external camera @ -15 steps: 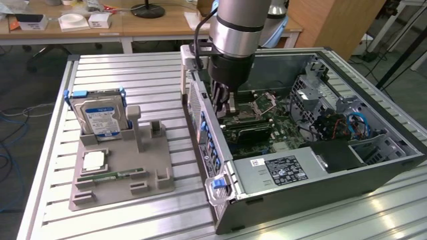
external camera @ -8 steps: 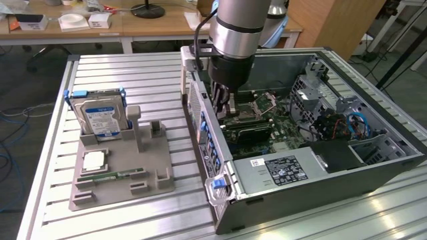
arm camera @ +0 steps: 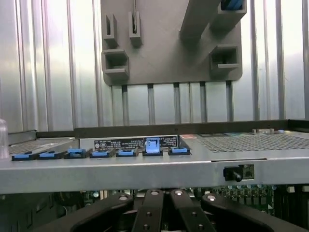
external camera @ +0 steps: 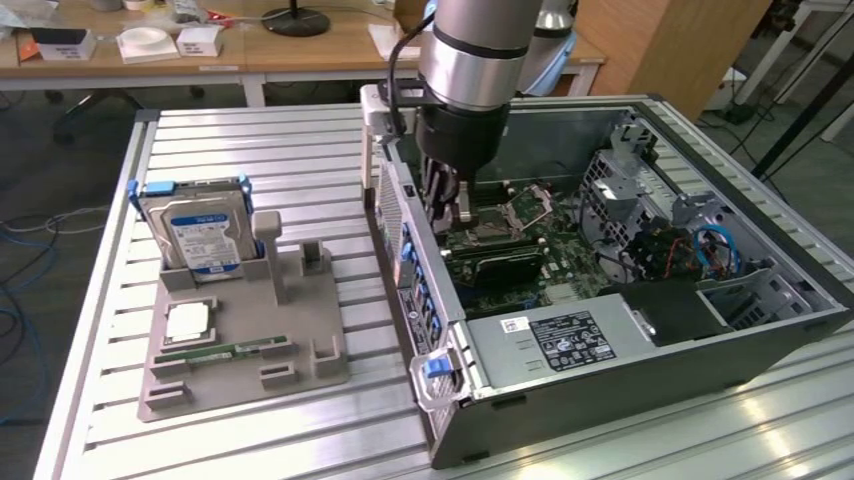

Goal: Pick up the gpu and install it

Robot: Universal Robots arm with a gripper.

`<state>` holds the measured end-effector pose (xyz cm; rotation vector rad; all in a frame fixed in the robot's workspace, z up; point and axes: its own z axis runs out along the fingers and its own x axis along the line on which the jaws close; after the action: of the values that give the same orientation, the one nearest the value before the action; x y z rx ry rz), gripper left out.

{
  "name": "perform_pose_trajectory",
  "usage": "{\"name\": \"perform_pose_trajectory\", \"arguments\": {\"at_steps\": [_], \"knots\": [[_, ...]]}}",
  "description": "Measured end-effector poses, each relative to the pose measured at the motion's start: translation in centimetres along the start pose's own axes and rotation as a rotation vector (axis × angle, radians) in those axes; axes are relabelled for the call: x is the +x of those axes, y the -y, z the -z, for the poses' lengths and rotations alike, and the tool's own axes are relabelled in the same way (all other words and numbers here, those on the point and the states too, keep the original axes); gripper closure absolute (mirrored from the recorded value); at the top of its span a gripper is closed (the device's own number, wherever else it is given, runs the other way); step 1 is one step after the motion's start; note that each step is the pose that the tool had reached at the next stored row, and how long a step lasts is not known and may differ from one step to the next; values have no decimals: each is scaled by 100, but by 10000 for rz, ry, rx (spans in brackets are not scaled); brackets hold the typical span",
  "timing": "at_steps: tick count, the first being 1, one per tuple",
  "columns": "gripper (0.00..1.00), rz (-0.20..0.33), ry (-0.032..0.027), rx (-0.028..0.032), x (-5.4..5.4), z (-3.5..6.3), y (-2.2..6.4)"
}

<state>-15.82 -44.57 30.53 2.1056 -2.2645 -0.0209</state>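
On the exterior view's left, a silver hard drive with a blue-white label [external camera: 200, 235] stands upright in a blue bracket at the back of a grey plastic parts holder [external camera: 247, 375]. A square silver processor chip [external camera: 187, 320] and a narrow green memory stick [external camera: 227, 350] lie flat on the same holder. The holder rests on a ribbed aluminium table [external camera: 267, 150].

In the centre, the silver-and-black robot arm [external camera: 474, 50] reaches straight down into an open grey computer case [external camera: 441, 400] lying on its side. Its black gripper [external camera: 447, 205] hangs low over the motherboard with its fingers pressed together; they pinch nothing.

The gpu [external camera: 491, 262], a dark flat card with a green board edge, sits inside the case on the motherboard, just beside the gripper on the camera's side.

Further right, a silver power supply with a black label [external camera: 561, 340] fills the near corner, with blue cables [external camera: 714, 245] behind it. In the wrist view, a row of blue clips [arm camera: 101, 153] lines the case wall.
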Motion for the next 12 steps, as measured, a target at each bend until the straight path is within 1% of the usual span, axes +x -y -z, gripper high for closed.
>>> {"name": "perform_pose_trajectory", "arguments": {"at_steps": [1, 2, 6, 9, 12], "knots": [[89, 6, 15, 2, 1, 19, 4], [89, 6, 42, 2, 2, 27, 6], [89, 11, 141, 57, -3, 29, 56], [89, 12, 207, 72, -11, 34, 156], [89, 17, 301, 74, -19, 39, 266]]}}
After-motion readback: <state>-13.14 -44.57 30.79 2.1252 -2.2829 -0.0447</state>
